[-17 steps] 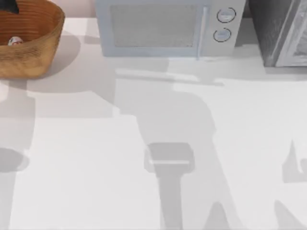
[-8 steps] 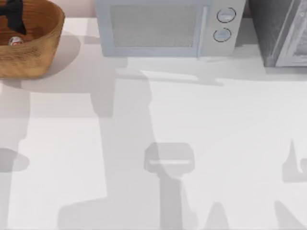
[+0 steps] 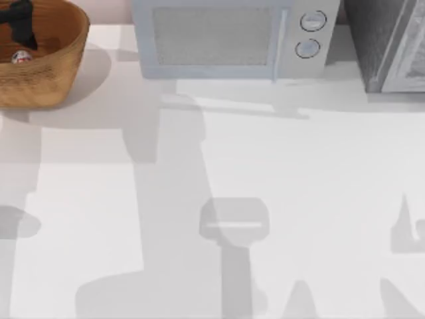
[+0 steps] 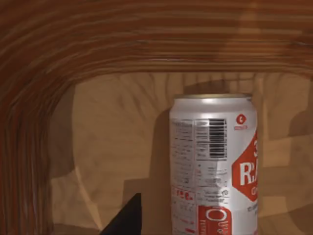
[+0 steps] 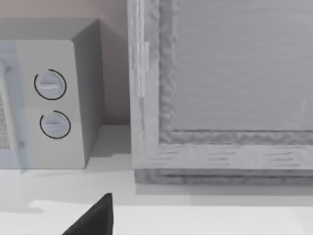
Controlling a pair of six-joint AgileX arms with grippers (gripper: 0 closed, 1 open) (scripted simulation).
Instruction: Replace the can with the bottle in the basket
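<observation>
One can lies on its side inside the basket at the worktop's ten o'clock corner, my left gripper above it (fingers' spread: I cannot tell). Right arm faces the microwave; I cannot tell its fingers either.

Our top view looks down on table, microwave at far edge. Our left wrist view sits inside basket, close on can. Our right wrist view faces microwave dials, low, near; shared with top.
</observation>
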